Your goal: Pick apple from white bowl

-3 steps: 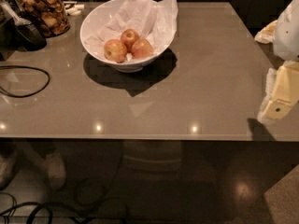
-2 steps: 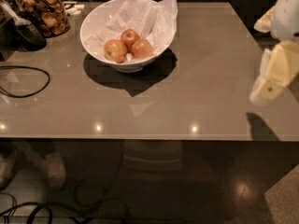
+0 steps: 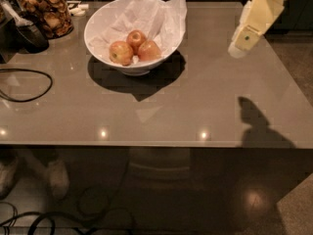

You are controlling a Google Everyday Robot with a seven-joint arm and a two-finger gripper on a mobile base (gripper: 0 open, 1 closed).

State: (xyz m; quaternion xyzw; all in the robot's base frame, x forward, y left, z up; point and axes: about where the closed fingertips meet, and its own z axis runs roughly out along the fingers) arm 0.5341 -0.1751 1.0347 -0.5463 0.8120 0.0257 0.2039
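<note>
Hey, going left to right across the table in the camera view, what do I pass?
Glass jar of brown snacks → white bowl holding three apples → claw, hanging over the right side of the table, well apart from the bowl.

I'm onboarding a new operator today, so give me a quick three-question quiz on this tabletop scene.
1. True or false: the gripper is touching the white bowl.
2. Where is the gripper? A) inside the bowl B) above the table's right side C) at the table's left edge
3. How many apples lie in the bowl?
Key: 1 false; 2 B; 3 three.
</note>
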